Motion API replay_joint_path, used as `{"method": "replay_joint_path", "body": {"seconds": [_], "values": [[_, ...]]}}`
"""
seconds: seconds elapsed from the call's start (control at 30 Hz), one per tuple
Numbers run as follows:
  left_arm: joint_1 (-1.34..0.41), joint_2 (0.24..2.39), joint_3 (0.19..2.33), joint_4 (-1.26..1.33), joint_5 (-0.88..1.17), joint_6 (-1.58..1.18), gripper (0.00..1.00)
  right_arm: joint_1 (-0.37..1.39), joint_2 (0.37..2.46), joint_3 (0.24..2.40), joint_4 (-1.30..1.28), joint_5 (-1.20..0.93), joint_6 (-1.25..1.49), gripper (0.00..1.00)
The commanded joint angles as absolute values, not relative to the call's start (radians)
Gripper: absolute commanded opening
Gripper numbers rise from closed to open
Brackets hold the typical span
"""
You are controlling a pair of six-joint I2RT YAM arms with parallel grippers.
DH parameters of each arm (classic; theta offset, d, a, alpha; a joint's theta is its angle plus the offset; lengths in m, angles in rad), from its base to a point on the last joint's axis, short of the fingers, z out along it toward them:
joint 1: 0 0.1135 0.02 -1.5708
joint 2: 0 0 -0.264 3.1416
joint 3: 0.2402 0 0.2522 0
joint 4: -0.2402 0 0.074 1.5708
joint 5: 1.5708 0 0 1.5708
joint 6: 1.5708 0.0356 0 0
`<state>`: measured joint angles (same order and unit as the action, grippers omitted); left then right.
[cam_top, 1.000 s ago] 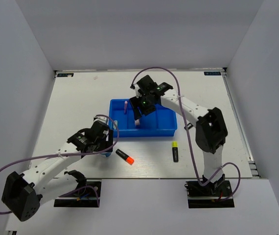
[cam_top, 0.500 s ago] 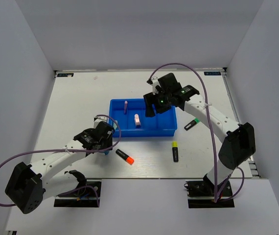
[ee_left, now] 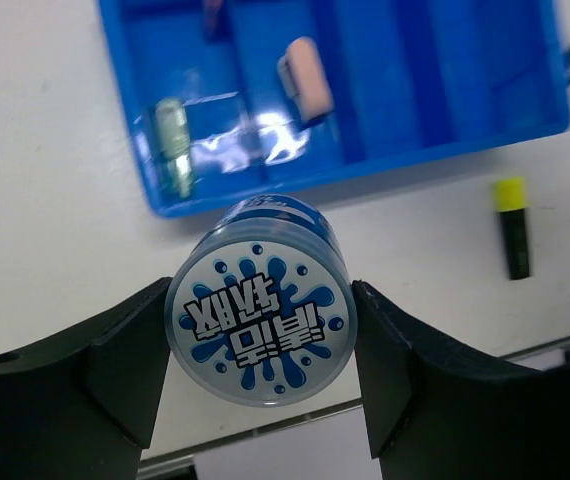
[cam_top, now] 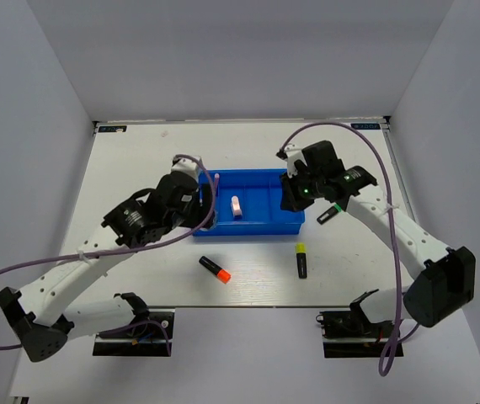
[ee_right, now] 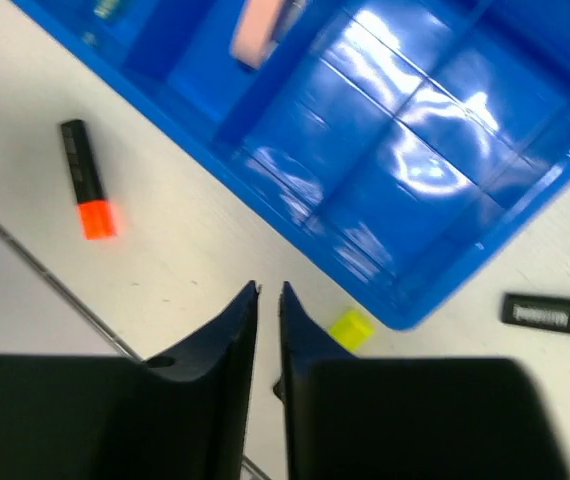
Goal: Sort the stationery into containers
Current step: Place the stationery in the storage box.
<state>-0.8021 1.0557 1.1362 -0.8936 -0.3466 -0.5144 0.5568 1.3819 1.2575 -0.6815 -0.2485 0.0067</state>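
Round blue-and-white plastic tub [ee_left: 261, 322] sat gripped in the left tool [ee_left: 263, 335], the blue divided plastic tray [ee_left: 435, 70] just beyond it; right tool [ee_right: 268, 292] nearly closed, empty.

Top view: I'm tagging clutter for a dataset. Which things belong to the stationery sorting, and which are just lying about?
Job: blue tray; blue-and-white tub; pink eraser; pale green piece; orange-capped marker; yellow-capped marker; green-capped marker.
Just there: purple cables; small labels on the table.
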Motion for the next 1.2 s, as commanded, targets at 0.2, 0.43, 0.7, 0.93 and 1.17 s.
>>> {"method": "replay_joint_path", "body": {"seconds": [0.2, 0.43, 0.7, 0.93, 1.17], "values": [[-0.811, 1.426, 1.416, -0.640, -0.085, -0.419, 0.00, 0.505, 1.191, 1.001, -0.586, 0.044, -0.083, 0.22], [-0.801, 1.766, 1.696, -0.632, -0.075, -0.396, 0.00, 0.468, 1.074, 0.867, -0.528, 0.094, -0.075, 0.08], [-0.793, 1.940, 1.850, -0.733, -0.147, -0.362, 0.00, 0.419, 1.035, 0.844, -0.514, 0.101, -0.080, 0.56], [-0.792, 1.971, 1.830, -0.747, -0.187, -0.342, 0.00, 0.382, 1.043, 0.844, -0.514, 0.097, -0.083, 0.66], [-0.782, 2.003, 1.819, -0.759, -0.189, -0.339, 0.12, 0.353, 1.088, 0.845, -0.499, 0.052, -0.233, 0.80]]}}
